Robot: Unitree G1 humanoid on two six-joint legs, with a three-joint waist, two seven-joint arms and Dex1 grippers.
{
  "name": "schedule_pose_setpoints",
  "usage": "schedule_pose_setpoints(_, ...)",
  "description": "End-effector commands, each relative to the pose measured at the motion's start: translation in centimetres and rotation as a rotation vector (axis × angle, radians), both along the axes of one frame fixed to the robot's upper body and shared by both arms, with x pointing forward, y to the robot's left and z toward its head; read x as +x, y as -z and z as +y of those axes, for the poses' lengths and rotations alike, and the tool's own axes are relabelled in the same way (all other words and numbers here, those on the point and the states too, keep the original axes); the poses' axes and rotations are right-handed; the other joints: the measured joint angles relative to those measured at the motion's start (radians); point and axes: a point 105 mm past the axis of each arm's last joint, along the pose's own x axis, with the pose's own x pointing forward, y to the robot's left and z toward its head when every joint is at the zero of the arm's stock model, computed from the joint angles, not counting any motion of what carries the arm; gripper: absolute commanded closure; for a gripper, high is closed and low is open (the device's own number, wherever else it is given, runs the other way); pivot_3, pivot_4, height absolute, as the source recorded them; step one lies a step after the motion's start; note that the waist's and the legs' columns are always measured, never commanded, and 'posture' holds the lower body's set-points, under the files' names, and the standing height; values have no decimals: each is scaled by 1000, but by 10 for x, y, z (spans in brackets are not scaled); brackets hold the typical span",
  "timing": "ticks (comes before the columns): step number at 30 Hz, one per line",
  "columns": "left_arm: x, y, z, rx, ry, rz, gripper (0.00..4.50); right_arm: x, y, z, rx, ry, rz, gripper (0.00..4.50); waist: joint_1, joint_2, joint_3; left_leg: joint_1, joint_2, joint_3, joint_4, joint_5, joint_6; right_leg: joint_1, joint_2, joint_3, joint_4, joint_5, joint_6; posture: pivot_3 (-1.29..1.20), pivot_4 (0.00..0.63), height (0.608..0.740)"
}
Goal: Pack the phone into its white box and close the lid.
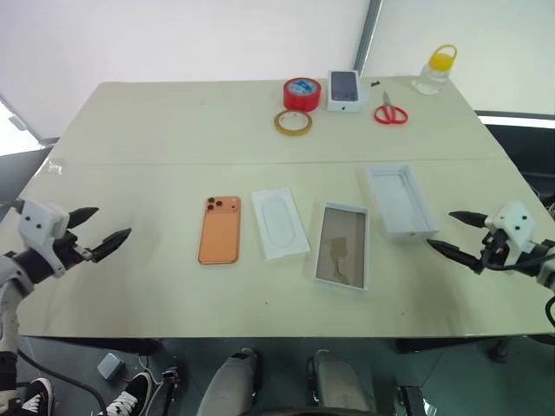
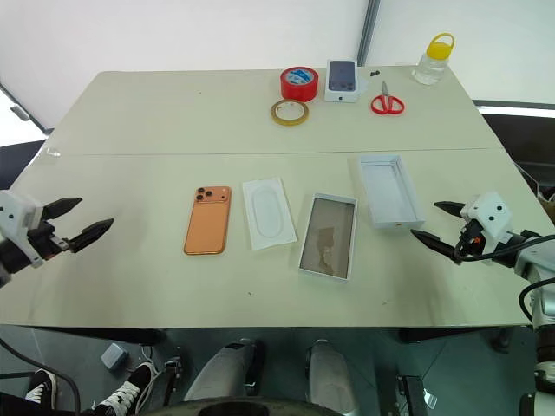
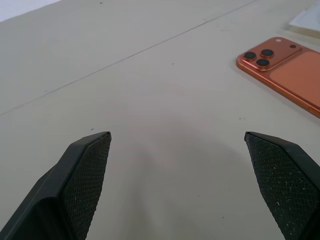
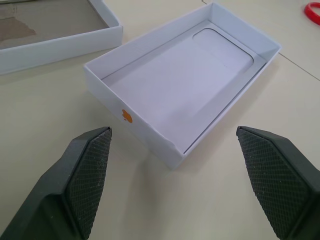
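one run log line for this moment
phone: on table, unpacked | white box: empty | lid: off | left hand: open | right hand: open

in the left wrist view we see the phone (image 3: 287, 70) cut off at the picture's edge: the lens cluster and part of the orange back show, the remainder lies outside. a white corner (image 3: 306, 19) beyond it is clipped too closely for us to identify. in the right wrist view the lid is cropped to one corner and a strip of its tan floor, and a red object (image 4: 314, 12) is clipped to a sliver we cannot identify. in the left eye view the print on the small white box (image 1: 344, 90) is too small to read.
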Motion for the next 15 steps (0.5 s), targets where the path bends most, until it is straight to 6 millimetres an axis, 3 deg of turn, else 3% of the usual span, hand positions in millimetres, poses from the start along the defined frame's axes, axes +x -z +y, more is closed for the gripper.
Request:
schedule_pose_setpoints(1,7,-5,-19,11,39,12,0,3,-13,9,-1,-31,-49,334,0,0,0,0,0,0,0,0,0,0,0,0,0,0,0,0,150,740)
schedule_pose_setpoints(8,10,-13,-63,-132,105,114,0,9,-37,36,-19,-120,-113,334,-3,0,0,0,0,0,0,0,0,0,0,0,0,0,0,0,150,740)
schedule_pose_setpoints(15,-1,0,-108,-314,184,371,0,11,-53,90,-18,-285,-170,334,-2,0,0,0,0,0,0,0,0,0,0,0,0,0,0,0,150,740)
